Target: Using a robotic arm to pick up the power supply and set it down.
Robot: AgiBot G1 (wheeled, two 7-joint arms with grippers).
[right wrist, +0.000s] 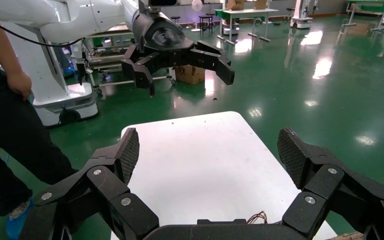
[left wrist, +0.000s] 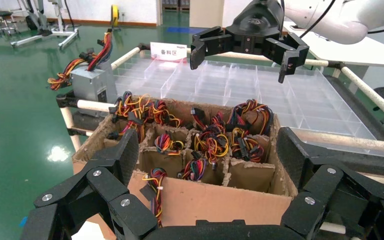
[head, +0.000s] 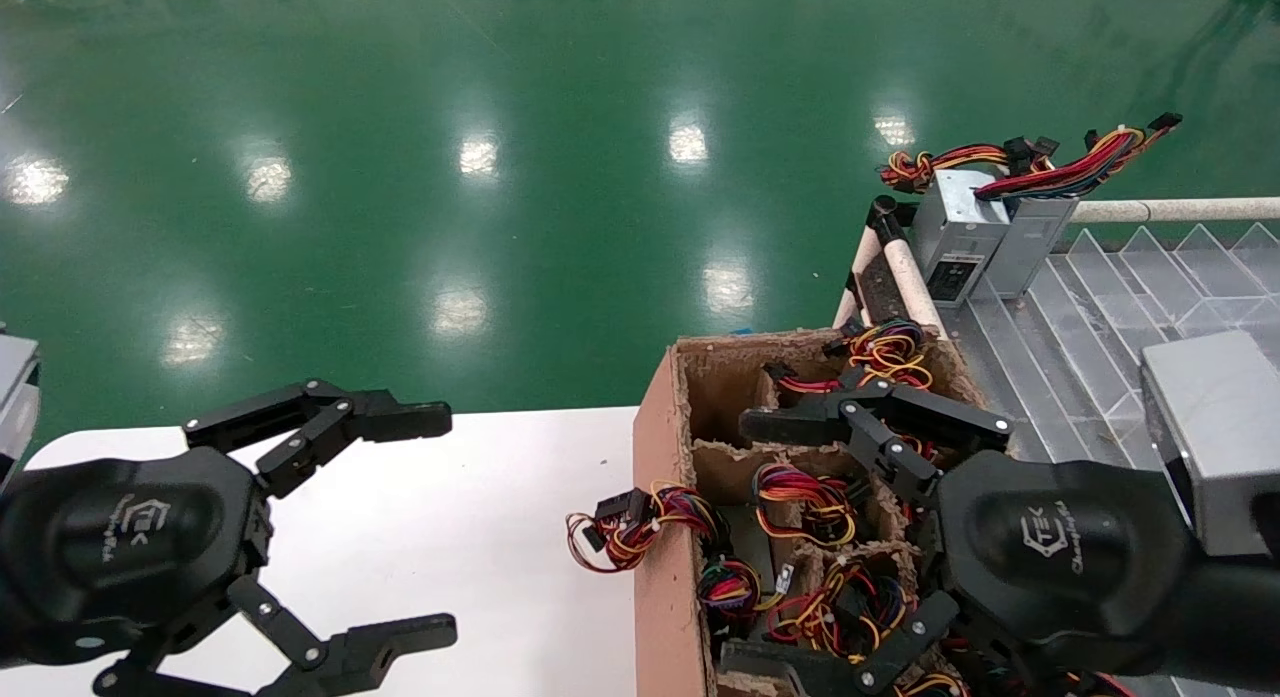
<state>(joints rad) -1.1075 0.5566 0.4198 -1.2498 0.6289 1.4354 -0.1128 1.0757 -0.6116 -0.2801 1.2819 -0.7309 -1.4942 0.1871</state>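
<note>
The power supply [head: 1035, 242], a plain grey metal box with a red, yellow, orange and black wire bundle [head: 1085, 162], stands at the far corner of the clear rack, leaning against a grey unit with a black socket panel [head: 955, 239]. My right gripper [head: 750, 542] hovers open over the cardboard box [head: 660, 457], nothing between its fingers; its wrist view looks across the white table [right wrist: 200, 160]. My left gripper [head: 440, 525] hangs open and empty above the table, facing the box [left wrist: 195, 197].
The divided cardboard box holds several units with only coloured wires [left wrist: 212, 142] showing; one bundle [head: 630, 527] spills over its left wall. The clear compartment tray [head: 1080, 327] is bounded by a white rail [head: 1170, 210]. A person [right wrist: 10, 125] stands beside the table.
</note>
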